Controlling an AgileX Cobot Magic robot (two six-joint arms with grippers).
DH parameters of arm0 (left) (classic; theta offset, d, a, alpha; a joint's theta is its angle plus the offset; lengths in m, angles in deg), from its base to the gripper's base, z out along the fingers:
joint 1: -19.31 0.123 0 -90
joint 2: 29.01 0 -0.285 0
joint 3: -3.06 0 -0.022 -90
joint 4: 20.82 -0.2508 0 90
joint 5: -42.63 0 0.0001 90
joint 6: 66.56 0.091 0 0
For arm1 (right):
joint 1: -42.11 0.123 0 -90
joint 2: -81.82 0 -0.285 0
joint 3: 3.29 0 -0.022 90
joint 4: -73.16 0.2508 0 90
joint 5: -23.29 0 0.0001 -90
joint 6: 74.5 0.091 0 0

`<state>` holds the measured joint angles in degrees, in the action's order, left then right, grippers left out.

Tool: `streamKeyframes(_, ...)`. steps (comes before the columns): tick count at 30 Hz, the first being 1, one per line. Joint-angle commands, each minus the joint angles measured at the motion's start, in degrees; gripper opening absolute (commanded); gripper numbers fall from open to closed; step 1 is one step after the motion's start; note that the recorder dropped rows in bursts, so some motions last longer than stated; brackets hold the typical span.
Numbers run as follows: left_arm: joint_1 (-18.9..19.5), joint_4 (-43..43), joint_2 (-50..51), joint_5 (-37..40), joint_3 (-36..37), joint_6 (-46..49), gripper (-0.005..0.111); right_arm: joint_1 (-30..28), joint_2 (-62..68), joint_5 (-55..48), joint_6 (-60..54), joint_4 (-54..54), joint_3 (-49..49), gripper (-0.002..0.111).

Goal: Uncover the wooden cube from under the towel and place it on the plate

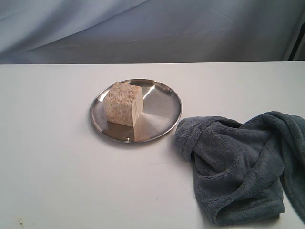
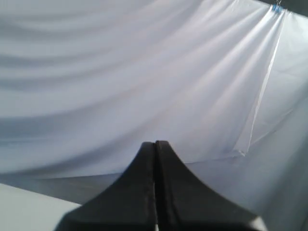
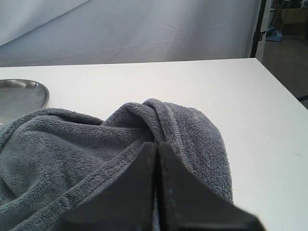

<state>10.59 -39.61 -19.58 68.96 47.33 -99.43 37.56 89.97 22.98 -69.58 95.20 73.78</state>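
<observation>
The wooden cube (image 1: pixel 124 104) stands on the left half of the steel plate (image 1: pixel 164 114) in the middle of the white table. The grey-blue towel (image 1: pixel 238 162) lies crumpled on the table to the right of the plate, covering nothing that shows. Neither gripper appears in the exterior view. My left gripper (image 2: pixel 155 143) is shut and empty, facing the pale backdrop. My right gripper (image 3: pixel 157 143) is shut high above the table, with the jaws pressed together. The plate's rim (image 3: pixel 21 94) shows beyond the towel.
A draped pale cloth backdrop (image 1: pixel 152 28) hangs behind the white table (image 1: pixel 52 167). In the right wrist view the table's edge (image 3: pixel 281 101) drops off toward a dark stand (image 3: pixel 257 29) and the floor.
</observation>
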Motion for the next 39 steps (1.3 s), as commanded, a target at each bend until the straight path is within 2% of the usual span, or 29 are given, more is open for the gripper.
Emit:
streamKeyframes(1, 0.1, 0.6, -1.6, 1.2, -1.2, 0.3, 0.000, 0.0, -0.4, -0.7, 0.2, 0.3, 0.1, 0.003)
streamKeyframes(22, 0.1, 0.2, -1.6, -0.2, -0.3, 0.3, 0.000, 0.0, -0.4, -0.7, 0.2, 0.3, 0.1, 0.003)
streamKeyframes(25, 2.2, 0.7, -1.6, -8.2, 5.1, 0.3, 0.000, 0.0, -0.4, -0.7, 0.2, 0.3, 0.1, 0.003)
streamKeyframes(28, 7.4, 6.6, -1.6, -21.4, 11.8, 0.3, 0.000, 0.0, -0.4, -0.7, 0.2, 0.3, 0.1, 0.003)
streamKeyframes(30, 9.1, 9.6, -1.6, -27.2, 16.4, 0.3, 0.000, 0.0, -0.4, -0.7, 0.2, 0.3, 0.1, 0.003)
streamKeyframes(32, 9.1, 9.6, -1.6, -28.9, 20.4, 0.3, 0.000, 0.0, -0.4, -0.7, 0.2, 0.3, 0.1, 0.003)
streamKeyframes(39, 9.1, 9.5, -1.6, -29.1, 26.7, 0.4, 0.000, 0.0, -0.4, -0.7, 0.2, 0.3, 0.1, 0.003)
